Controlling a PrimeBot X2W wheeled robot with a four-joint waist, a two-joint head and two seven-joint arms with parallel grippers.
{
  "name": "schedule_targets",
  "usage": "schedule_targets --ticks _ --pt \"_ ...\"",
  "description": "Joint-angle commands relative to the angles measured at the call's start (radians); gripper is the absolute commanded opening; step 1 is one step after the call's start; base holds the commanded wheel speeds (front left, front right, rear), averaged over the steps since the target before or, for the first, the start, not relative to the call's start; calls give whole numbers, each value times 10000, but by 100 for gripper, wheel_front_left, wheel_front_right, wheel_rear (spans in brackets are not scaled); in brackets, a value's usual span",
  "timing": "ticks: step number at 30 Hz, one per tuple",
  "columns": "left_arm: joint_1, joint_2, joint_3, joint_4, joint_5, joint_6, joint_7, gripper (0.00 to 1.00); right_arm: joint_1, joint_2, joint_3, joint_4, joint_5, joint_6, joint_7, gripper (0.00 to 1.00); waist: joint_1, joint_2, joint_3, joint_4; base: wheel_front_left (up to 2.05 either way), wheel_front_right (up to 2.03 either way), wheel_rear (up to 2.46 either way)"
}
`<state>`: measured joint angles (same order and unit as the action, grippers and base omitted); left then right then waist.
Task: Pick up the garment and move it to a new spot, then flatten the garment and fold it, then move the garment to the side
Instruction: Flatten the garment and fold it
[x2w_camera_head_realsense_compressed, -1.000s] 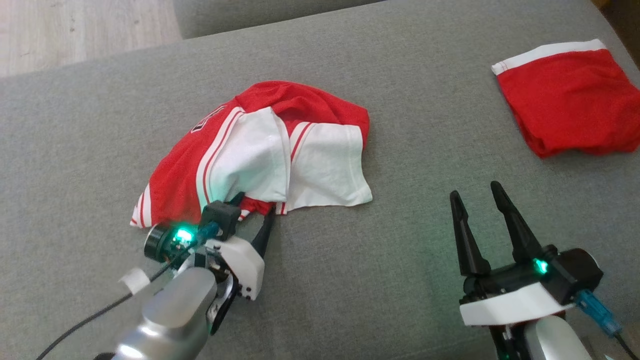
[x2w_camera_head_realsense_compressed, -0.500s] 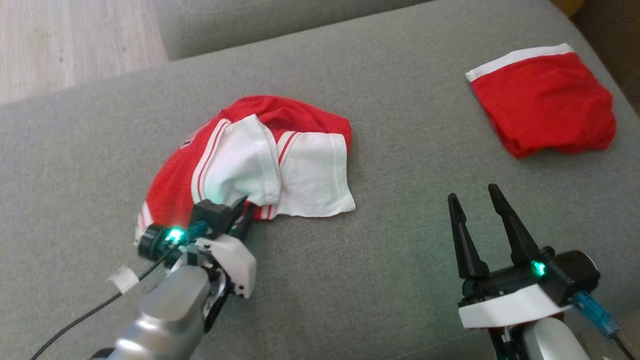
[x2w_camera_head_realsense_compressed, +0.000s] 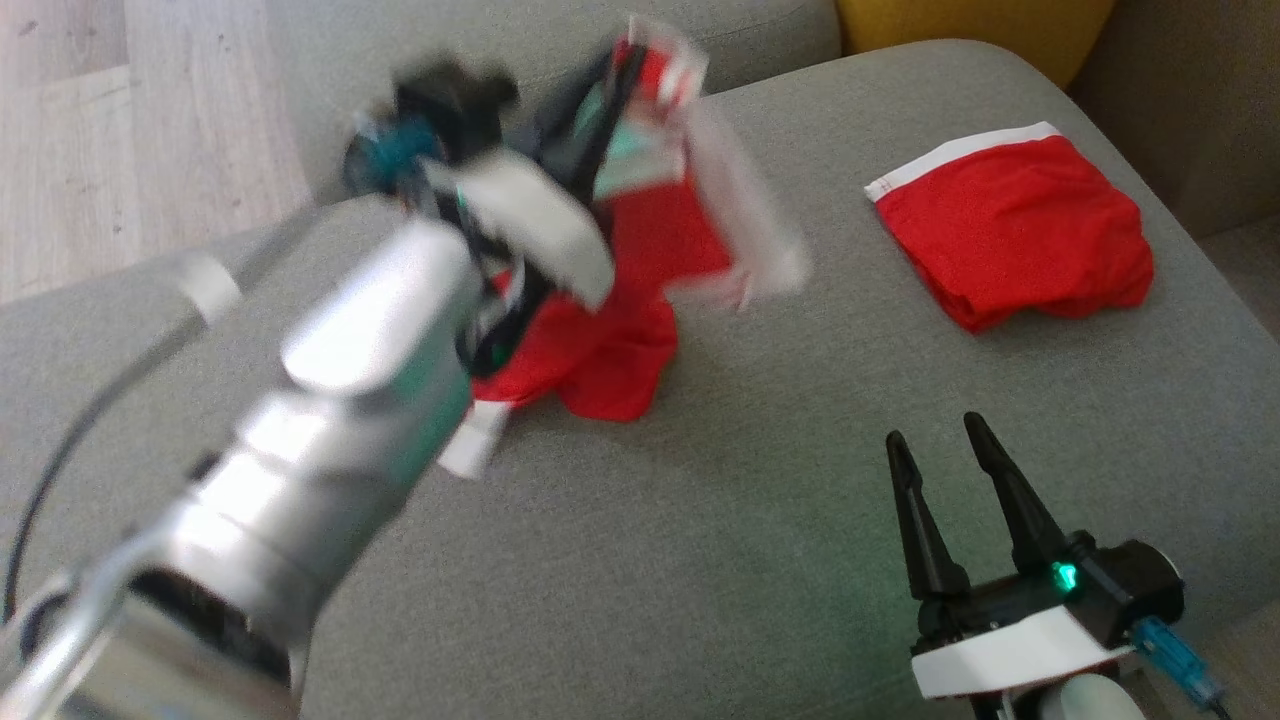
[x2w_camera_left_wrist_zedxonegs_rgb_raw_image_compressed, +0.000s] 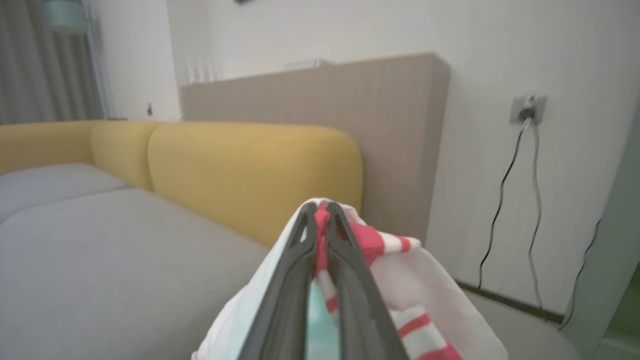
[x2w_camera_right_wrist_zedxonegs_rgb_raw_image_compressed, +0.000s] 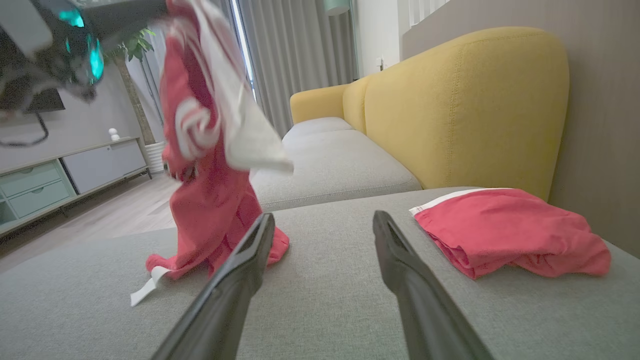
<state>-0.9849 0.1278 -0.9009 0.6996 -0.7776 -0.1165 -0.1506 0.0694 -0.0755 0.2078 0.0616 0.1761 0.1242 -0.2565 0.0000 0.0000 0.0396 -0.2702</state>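
You are in the first step of the task. The left claw (x2w_camera_left_wrist_zedxonegs_rgb_raw_image_compressed: 320, 215) is shut tight on a bunch of the red and white garment (x2w_camera_head_realsense_compressed: 620, 350) and holds it up over the grey sofa seat (x2w_camera_head_realsense_compressed: 700, 560). The fabric hangs down in a long drape, and in the right wrist view its lower end, with a white strip, touches the seat. So the pick-up is done, as I judge it, but the garment is not yet put down at a new spot, and the flattening, the folding and the move to the side are all left. The right claw (x2w_camera_head_realsense_compressed: 932, 428) is wide open and holds nothing; it hovers low over the near right part of the seat, well apart from the garment. The left arm is blurred in the head view, so please trust the wrist view for the grip. For room: the widest bare area lies on the near side of the hanging garment, over to the right claw. At the far right lies a red folded piece (x2w_camera_head_realsense_compressed: 1010, 240) with a white band, near the rounded edge of the seat, and the yellow backrest (x2w_camera_right_wrist_zedxonegs_rgb_raw_image_compressed: 465, 100) stands just behind it. At the far left the seat ends at the wooden floor (x2w_camera_head_realsense_compressed: 130, 130), so a flat shirt is better spread in the middle.
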Motion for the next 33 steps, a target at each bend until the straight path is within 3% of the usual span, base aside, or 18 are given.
schedule_targets --ticks 1,5,10,18,25,33 --pt "-1175 172 757 -508 -403 -73 95 0 -154 24 199 -326 48 65 -53 100 0 0 -60 -55 0 0 0" --pt "-1937 219 1645 -864 -1191 -12 232 0 -72 51 128 -387 33 65 -53 100 0 0 -69 -11 0 0 0" --pt "-1425 587 2103 -930 -1774 210 443 0 -80 83 23 -475 22 65 -53 100 0 0 42 150 0 0 0" --pt "3454 1912 2313 -1073 -3004 772 448 0 -85 86 -187 -604 -52 65 -53 100 0 0 496 902 0 0 0" --pt "5148 2275 2409 -1141 -2994 1103 -448 0 -279 -61 -189 -631 -102 65 -53 100 0 0 820 1466 0 0 0" --pt "5086 3012 2927 -1836 -2392 1542 -966 0 -242 -184 -138 -578 -120 65 -53 100 0 0 873 1950 0 0 0"
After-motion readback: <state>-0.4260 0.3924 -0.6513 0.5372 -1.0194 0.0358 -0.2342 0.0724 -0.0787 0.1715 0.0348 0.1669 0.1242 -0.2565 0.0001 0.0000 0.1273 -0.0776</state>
